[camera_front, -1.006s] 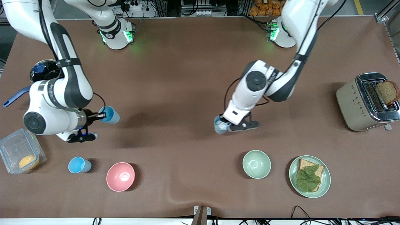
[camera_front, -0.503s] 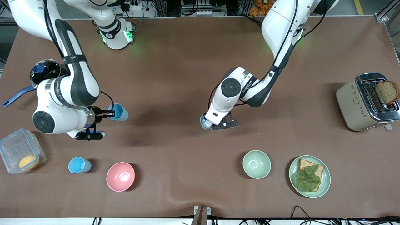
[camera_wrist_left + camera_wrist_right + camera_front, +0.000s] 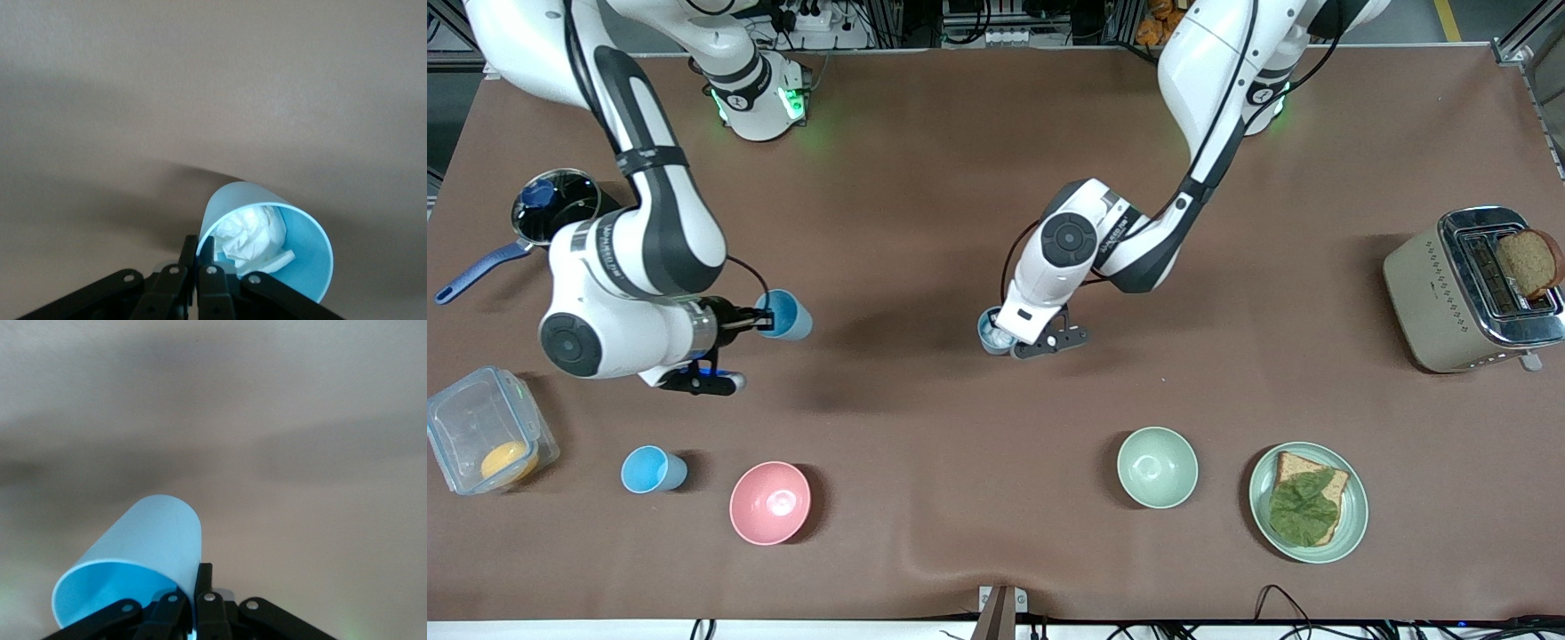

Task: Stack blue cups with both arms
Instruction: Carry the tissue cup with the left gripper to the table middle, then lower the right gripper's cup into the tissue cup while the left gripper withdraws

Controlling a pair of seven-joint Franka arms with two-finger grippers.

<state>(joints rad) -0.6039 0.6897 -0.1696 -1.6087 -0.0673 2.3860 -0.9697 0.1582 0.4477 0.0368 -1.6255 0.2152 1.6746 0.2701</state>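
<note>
The right end effector (image 3: pixel 758 322) stayed clenched on the rim of a blue cup (image 3: pixel 787 315), carried further toward the counter's (image 3: pixel 925 222) middle than a second before; the left end effector (image 3: pixel 1009 342), pinching a tissue-filled cup (image 3: pixel 991 331), had likewise drifted toward it; both hung over bare counter. Three blue cups in all, the third (image 3: pixel 651 469) standing nearest the camera beside the pink bowl (image 3: pixel 770 502); two bowls, the other pale green (image 3: pixel 1157 468).

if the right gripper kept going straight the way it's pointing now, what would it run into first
Probably the table top. The right gripper, shut on a blue cup, points mostly down at the table; only bare table lies beneath.
</note>
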